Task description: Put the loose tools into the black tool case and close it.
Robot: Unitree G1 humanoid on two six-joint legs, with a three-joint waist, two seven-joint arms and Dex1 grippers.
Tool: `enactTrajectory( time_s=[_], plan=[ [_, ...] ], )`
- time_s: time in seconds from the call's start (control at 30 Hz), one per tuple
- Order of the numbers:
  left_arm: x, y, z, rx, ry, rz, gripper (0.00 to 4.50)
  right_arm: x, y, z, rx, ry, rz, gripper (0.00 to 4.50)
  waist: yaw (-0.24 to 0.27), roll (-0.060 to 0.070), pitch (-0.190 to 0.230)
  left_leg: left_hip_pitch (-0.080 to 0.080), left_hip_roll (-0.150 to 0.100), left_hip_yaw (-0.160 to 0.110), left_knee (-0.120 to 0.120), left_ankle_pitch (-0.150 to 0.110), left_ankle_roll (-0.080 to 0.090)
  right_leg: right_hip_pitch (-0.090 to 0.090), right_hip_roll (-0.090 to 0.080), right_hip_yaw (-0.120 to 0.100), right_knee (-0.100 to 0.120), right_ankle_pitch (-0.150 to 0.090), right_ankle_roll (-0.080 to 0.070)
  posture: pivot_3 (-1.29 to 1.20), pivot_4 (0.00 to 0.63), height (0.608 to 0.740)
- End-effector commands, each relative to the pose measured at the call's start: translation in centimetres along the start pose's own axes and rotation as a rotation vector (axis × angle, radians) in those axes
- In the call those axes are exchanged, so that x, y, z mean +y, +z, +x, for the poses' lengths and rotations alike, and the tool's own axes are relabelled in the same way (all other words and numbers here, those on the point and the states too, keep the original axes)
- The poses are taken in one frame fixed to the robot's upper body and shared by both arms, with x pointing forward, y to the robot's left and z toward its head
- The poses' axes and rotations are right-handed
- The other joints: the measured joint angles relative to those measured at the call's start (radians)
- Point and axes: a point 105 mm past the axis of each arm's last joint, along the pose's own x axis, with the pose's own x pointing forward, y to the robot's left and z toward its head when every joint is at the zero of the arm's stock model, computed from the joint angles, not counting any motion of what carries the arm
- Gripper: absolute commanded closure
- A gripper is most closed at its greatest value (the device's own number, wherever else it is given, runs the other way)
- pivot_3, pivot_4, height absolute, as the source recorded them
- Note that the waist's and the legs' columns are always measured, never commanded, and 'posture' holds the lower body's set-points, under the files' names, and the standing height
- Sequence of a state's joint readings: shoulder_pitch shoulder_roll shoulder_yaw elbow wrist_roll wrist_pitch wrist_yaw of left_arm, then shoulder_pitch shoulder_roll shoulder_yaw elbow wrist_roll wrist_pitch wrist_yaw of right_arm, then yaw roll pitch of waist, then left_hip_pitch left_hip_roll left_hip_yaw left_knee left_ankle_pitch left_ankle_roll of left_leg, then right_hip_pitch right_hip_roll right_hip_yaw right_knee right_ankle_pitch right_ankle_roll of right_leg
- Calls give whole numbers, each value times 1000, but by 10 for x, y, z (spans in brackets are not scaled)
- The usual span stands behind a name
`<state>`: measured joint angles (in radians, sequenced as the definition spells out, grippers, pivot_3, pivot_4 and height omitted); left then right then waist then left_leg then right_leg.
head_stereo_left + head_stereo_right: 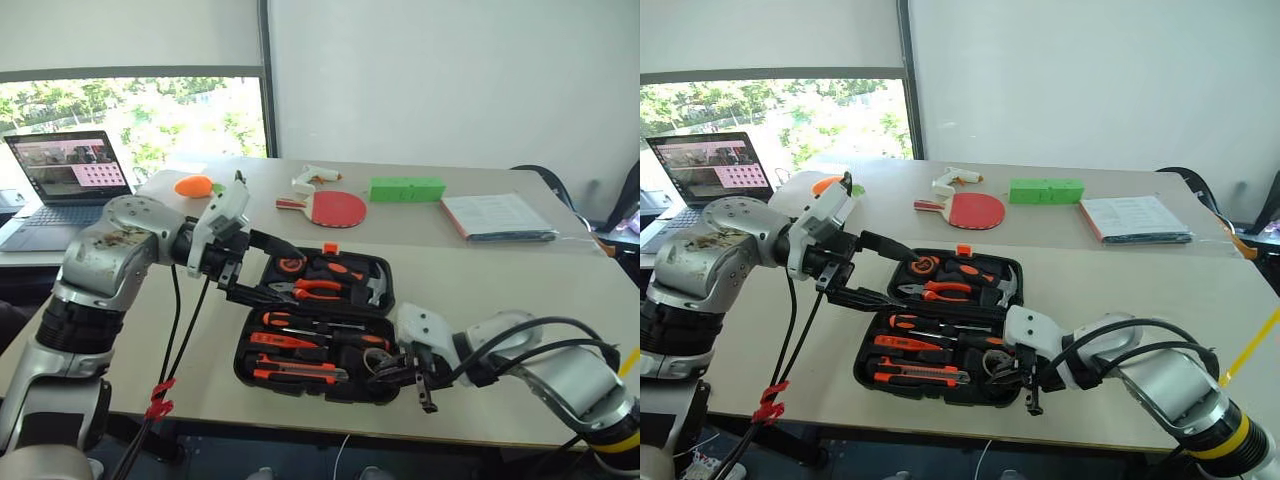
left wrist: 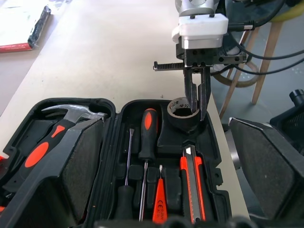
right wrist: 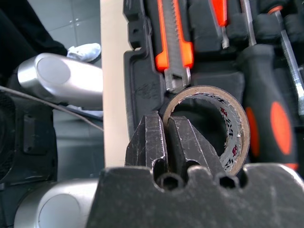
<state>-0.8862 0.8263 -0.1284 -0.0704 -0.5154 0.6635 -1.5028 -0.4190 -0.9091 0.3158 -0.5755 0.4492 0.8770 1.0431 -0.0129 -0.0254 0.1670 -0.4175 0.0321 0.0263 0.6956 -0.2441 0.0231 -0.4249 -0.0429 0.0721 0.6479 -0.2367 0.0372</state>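
- The right gripper (image 1: 408,372) is pinching the wall of the small black tape roll (image 2: 183,112) between its nearly closed fingers, holding it over the near right corner of the black tool case (image 1: 262,375).
- The case is lying open on the table (image 1: 520,330), with the utility knife (image 2: 192,183) and screwdrivers (image 2: 147,133) sitting in the front half.
- The left gripper (image 1: 262,270) is hovering over the case's far left, fingers spread wide, holding nothing.
- A laptop (image 1: 62,185) is sitting far left.
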Motion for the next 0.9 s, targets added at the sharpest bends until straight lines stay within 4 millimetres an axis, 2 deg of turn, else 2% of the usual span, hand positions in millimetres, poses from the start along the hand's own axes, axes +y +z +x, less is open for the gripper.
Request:
enactTrajectory(
  time_s=[0.03,0.13,0.33,0.37,0.6,0.73,0.83,0.87,0.9],
  plan=[
    [-6,6,-3,12,-7,20,0,1,-2,3,28,-9,-58,4479,0,0,0,0,0,0,0,0,0,0,0,0,0,0,0,0,150,738],
    [-8,7,-2,11,-18,14,0,1,-7,2,53,-14,-66,4479,-1,0,0,0,0,0,0,0,0,0,0,0,0,0,0,0,150,738],
    [-13,8,1,10,-45,14,0,1,-5,10,34,-16,-45,4479,0,0,0,0,0,0,0,0,0,0,0,0,0,0,0,0,150,738],
    [-13,9,1,10,-47,16,0,3,-6,10,40,-8,-45,3720,-1,0,0,0,0,0,0,0,0,0,0,0,0,0,0,0,150,738],
    [-11,9,0,6,-48,21,0,11,0,2,23,13,-46,1454,1,0,0,0,0,0,-1,0,0,0,0,-1,0,0,0,0,150,738],
    [-7,4,-1,8,-27,9,0,2,17,-18,-42,-52,-55,144,0,0,0,0,0,0,0,0,0,0,0,0,0,0,0,0,150,738],
    [1,-12,-7,31,56,-32,0,-13,20,-41,-99,-157,10,144,0,0,0,1,0,0,0,0,0,1,0,0,0,0,0,0,150,738],
    [5,-18,-10,42,96,-55,0,-18,17,-47,-111,-193,48,361,-1,0,0,2,0,0,0,0,0,1,0,0,0,0,0,0,150,738],
    [8,-26,-15,59,139,-81,251,-24,13,-54,-124,-237,86,700,0,0,0,2,0,0,0,0,0,2,0,0,0,0,0,0,150,738]
  ],
)
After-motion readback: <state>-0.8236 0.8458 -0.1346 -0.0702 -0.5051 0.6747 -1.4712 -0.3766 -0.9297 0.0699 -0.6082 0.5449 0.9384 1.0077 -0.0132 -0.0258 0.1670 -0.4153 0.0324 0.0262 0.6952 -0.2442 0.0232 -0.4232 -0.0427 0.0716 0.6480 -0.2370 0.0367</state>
